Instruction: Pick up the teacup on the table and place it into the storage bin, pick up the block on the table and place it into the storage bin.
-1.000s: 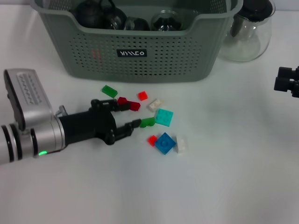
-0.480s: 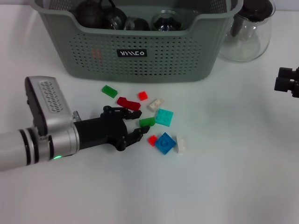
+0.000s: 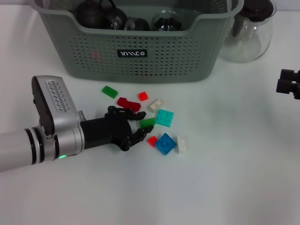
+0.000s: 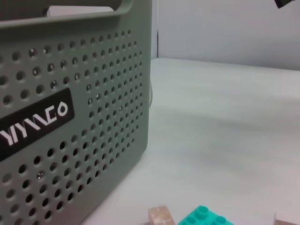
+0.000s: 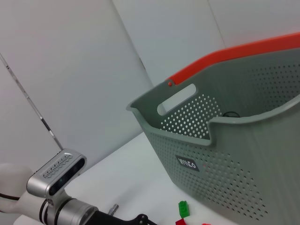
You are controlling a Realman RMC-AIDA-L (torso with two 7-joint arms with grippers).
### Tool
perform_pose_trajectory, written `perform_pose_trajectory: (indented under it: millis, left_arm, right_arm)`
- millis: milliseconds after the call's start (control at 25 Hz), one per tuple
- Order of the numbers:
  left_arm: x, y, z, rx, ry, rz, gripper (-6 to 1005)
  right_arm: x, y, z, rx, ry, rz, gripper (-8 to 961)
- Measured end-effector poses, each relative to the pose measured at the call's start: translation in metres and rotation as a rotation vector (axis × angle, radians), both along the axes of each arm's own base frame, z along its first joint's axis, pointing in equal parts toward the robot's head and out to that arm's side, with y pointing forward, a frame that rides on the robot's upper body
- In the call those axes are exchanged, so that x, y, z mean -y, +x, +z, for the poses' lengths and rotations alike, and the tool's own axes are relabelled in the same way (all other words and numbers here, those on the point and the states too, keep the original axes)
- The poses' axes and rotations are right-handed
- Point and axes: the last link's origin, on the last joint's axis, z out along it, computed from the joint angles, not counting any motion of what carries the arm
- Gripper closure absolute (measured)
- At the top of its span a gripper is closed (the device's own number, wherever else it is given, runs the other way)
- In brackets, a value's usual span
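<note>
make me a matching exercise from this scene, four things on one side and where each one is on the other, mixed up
Things:
1. bin
2. glass pitcher
3. left pincer
4. right pincer

Places:
A. at the right edge of the head view, away from the blocks
B. low over the table at the green block
C. on the table behind the scattered blocks
D. just to the right of the bin

Pairs: 1-C, 2-D, 3-B, 4-A
</note>
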Motion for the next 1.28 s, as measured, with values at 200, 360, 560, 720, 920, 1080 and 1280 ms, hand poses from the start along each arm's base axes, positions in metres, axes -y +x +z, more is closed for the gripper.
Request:
perform_pose_trajectory:
  millis: [200,360,560,720,920,1080,1280]
  left_arm:
    - [-0.002,-0.001,-0.002,-0.015,-0.003,0.014,729]
    - [-0.001,0.000,-0.004,-0.008,-0.010,0.016,775]
    - [0.005,0.004,0.014,0.093,-0.034,0.016,834]
    - [0.008,0.012,0.053,0.223,-0.086,0.008,846]
    - [-0.004,0.047,0.125,0.449,-0.122,-0.053,846]
    - [-0.041,0.098,0.178,0.455,-0.108,-0.074,846]
    - [-0.109,0.152,0.196,0.251,-0.074,0.154,847]
  right_arm:
    - [0.000,0.000,0.000,0.000,-0.002,0.000,442]
    - [-0.001,-0.001,0.000,-0.001,-0.002,0.001,442]
    - [-0.001,-0.001,0.000,-0.001,-0.003,0.000,442]
    - [-0.001,-0.001,0.000,-0.001,-0.003,0.000,441]
    - [-0.002,-0.001,0.000,0.003,-0.001,0.007,441]
    - [-0.002,-0.002,0.000,0.004,-0.002,0.010,441]
    - [-0.002,-0.002,0.000,0.006,-0.001,0.012,441]
